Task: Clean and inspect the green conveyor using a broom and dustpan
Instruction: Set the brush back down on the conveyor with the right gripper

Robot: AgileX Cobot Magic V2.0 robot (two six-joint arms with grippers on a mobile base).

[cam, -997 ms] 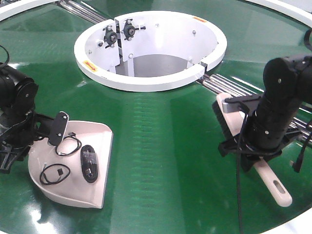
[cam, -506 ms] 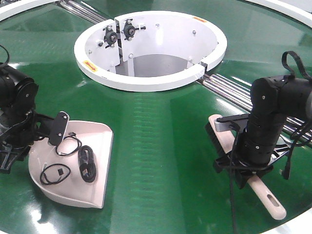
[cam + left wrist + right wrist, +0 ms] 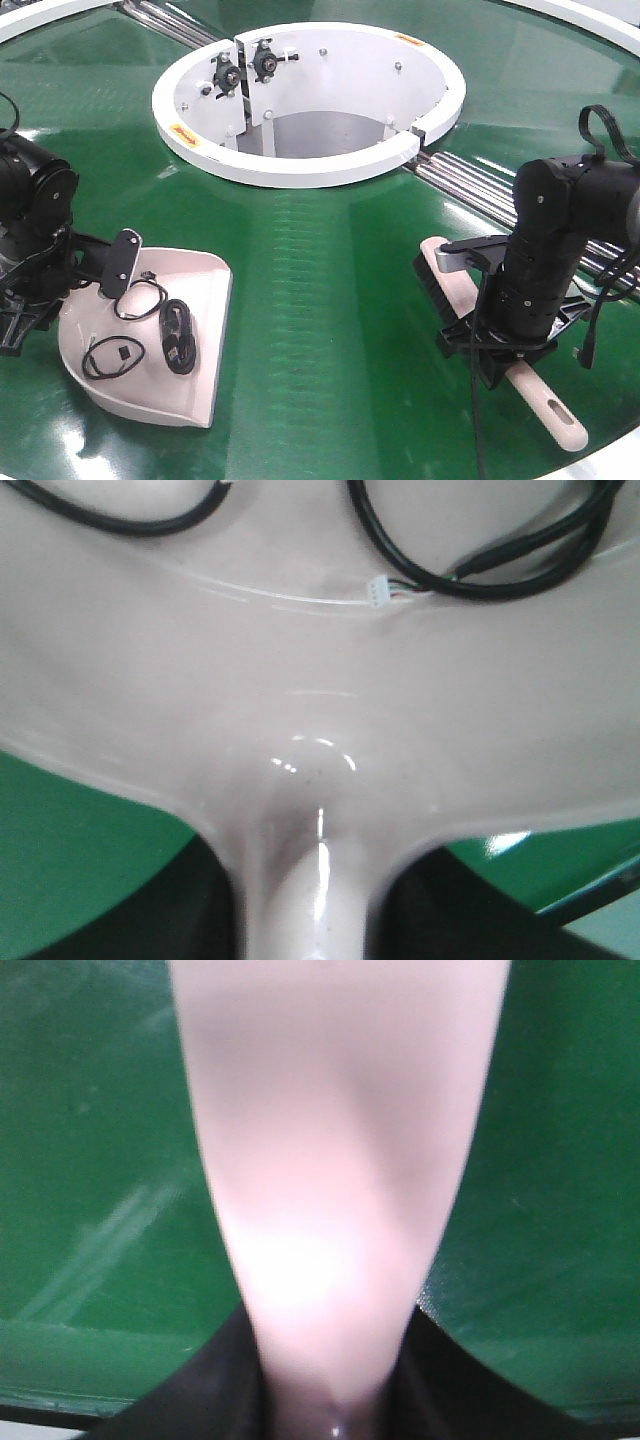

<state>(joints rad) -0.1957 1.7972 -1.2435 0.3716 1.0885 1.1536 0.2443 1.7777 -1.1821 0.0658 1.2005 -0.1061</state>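
The green conveyor [image 3: 330, 300] fills the front view. On its left lies the beige-pink dustpan [image 3: 150, 385], mouth facing right, with black cables [image 3: 180, 335] inside it. My left gripper [image 3: 100, 280] is shut on the dustpan's handle. In the left wrist view the handle runs between the jaws of that gripper [image 3: 315, 920] up into the dustpan [image 3: 300, 680]. On the right, the broom [image 3: 555, 410] lies slanted on the belt, bristles down. My right gripper [image 3: 500, 350] is shut on its handle. The right wrist view shows the broom [image 3: 330, 1160] widening away from that gripper [image 3: 330, 1400].
A white ring [image 3: 310, 165] with an open centre stands at the back middle. Steel rails [image 3: 470, 180] run from it toward the right, just behind the broom's head. The belt's outer edge [image 3: 610, 460] curves past the broom's handle end at lower right.
My right arm has lowered the broom to the belt and a little leftward, mostly in the first half second. The left arm, dustpan and cables have not moved.
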